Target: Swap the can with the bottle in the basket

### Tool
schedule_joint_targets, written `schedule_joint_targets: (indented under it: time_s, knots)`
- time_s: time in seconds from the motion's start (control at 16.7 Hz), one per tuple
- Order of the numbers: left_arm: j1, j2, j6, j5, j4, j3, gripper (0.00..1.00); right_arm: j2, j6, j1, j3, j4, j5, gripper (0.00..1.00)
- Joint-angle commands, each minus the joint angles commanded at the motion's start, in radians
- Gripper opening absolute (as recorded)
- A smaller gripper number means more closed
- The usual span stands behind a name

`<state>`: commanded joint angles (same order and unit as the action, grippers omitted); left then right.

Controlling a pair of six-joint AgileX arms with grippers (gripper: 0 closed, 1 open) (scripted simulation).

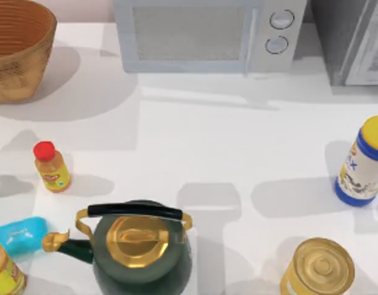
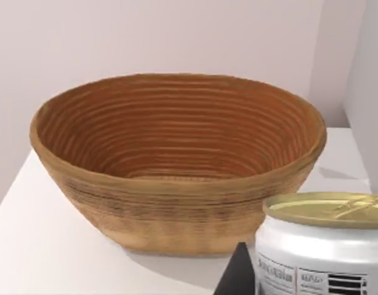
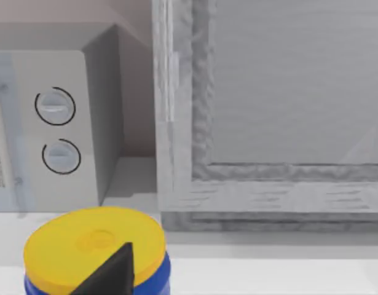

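The wicker basket (image 1: 16, 52) stands at the table's far left corner. In the left wrist view the basket (image 2: 176, 166) looks empty inside. The can (image 2: 327, 246), white with a dull gold top, sits very close in that view, right beside my left gripper (image 2: 238, 273). The bottle (image 1: 51, 167), red-capped with yellow contents, stands upright on the table in front of the basket. My right gripper (image 3: 109, 270) is right at the yellow lid of a blue and white container (image 3: 93, 252).
A dark green kettle (image 1: 136, 249) with gold trim stands front centre. Beside it lie a blue soap bar (image 1: 19, 233) and an orange-capped bottle (image 1: 4, 270). A large yellow tin (image 1: 318, 267) sits front right, the blue and white container (image 1: 361, 163) at right, a microwave (image 1: 207, 34) at the back.
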<state>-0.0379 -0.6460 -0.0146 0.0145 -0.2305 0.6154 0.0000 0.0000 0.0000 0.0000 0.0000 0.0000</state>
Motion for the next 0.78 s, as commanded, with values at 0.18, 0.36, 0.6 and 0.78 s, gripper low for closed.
schedule_joint_targets:
  time_s: [0.18, 0.36, 0.6, 0.78]
  knots:
    - [0.017, 0.294, 0.010, -0.001, 0.105, -0.271, 0.00, 0.000, 0.000, 0.000, 0.000, 0.000, 0.000, 1.00]
    - [0.029, 0.507, 0.014, -0.006, 0.180, -0.478, 0.00, 0.000, 0.000, 0.000, 0.000, 0.000, 0.000, 1.00]
    - [0.037, 0.639, 0.015, -0.014, 0.228, -0.608, 0.00, 0.000, 0.000, 0.000, 0.000, 0.000, 0.000, 1.00]
    - [0.038, 0.646, 0.015, -0.015, 0.231, -0.615, 0.00, 0.000, 0.000, 0.000, 0.000, 0.000, 0.000, 1.00]
